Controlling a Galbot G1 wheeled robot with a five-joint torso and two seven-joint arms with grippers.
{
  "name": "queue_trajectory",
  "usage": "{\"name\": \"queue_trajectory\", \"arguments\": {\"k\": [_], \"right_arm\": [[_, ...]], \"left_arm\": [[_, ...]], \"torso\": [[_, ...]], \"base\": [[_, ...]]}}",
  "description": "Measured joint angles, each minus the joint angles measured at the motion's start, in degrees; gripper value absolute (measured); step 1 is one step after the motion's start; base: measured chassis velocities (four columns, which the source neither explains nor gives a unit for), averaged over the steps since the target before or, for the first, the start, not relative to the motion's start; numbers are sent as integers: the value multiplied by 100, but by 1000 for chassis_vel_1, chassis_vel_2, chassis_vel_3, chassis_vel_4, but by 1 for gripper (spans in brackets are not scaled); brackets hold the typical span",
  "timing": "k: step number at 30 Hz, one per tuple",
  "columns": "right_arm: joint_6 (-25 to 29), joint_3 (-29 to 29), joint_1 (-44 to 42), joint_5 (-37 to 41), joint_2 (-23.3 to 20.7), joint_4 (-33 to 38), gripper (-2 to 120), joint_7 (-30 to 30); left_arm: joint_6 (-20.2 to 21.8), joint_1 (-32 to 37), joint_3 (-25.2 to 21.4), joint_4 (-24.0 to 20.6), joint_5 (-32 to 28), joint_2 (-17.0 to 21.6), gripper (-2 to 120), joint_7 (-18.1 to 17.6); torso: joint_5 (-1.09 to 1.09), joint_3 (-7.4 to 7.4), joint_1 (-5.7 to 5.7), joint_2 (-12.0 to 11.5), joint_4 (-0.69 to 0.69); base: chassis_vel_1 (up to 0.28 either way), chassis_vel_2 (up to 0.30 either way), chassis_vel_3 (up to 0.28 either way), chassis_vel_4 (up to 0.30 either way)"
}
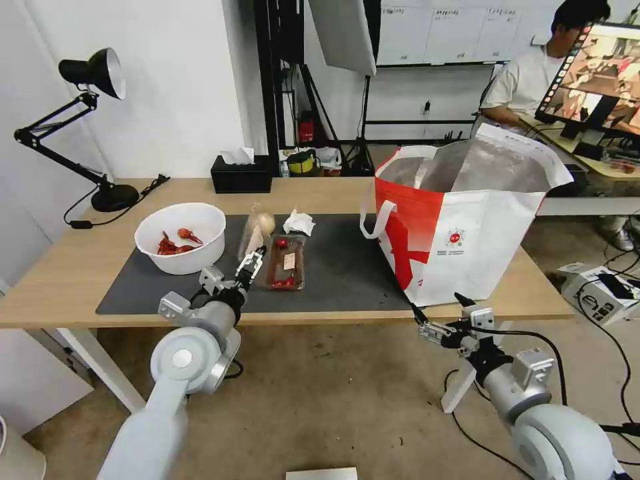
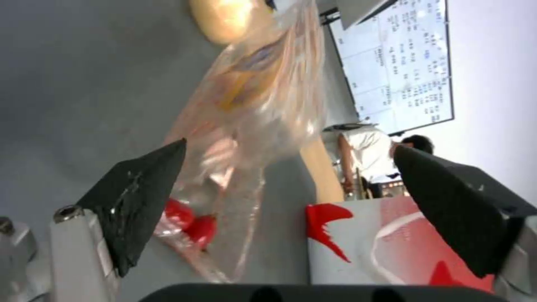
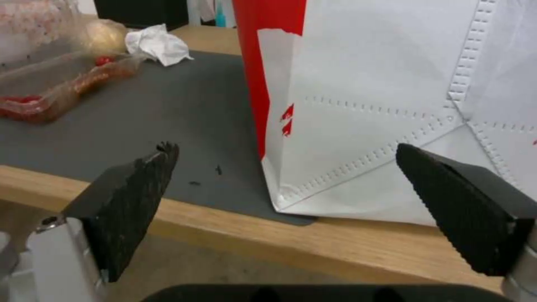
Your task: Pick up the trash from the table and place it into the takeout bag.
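Left gripper [image 1: 252,261], centre-left of the head view, is spread wide at the near end of the plastic tray [image 1: 285,261] — grasping nothing. Right gripper [image 1: 437,308], lower right, hangs released at the table [image 1: 73,267] edge, near the takeout bag [image 1: 460,227].

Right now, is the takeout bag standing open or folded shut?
Open and upright. The takeout bag stands on the table, its mouth spread wide so the silver lining shows; whether anything lies inside cannot be told.

White walls, black desk lamp [image 1: 90,73], concrete floor [image 1: 347,400], wall whiteboard [image 1: 433,30].
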Motion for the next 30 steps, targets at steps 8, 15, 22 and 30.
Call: {"name": "queue_trajectory", "arguments": {"k": [8, 15, 22, 30], "right_arm": [[10, 50, -73, 2, -25, 69, 100, -1], [25, 121, -166, 7, -22, 121, 100, -1], [54, 135, -195, 109, -41, 154, 100, 9], [116, -4, 118, 1502, -147, 176, 100, 254]], "left_arm": [[-4, -253, 233, 124, 12, -112, 100, 39], [74, -377, 546, 316, 388, -50, 100, 433], [-25, -460, 838, 653, 2215, 320, 100, 1860], [-759, -827, 1266, 1557, 4770, 1158, 82, 4091]], "torso": [[0, 0, 0, 0, 0], [0, 0, 0, 0, -1], [0, -1, 0, 0, -1], [-1, 0, 0, 0, 0]], "base": [[0, 0, 0, 0], [0, 0, 0, 0], [0, 0, 0, 0], [0, 0, 0, 0]]}}
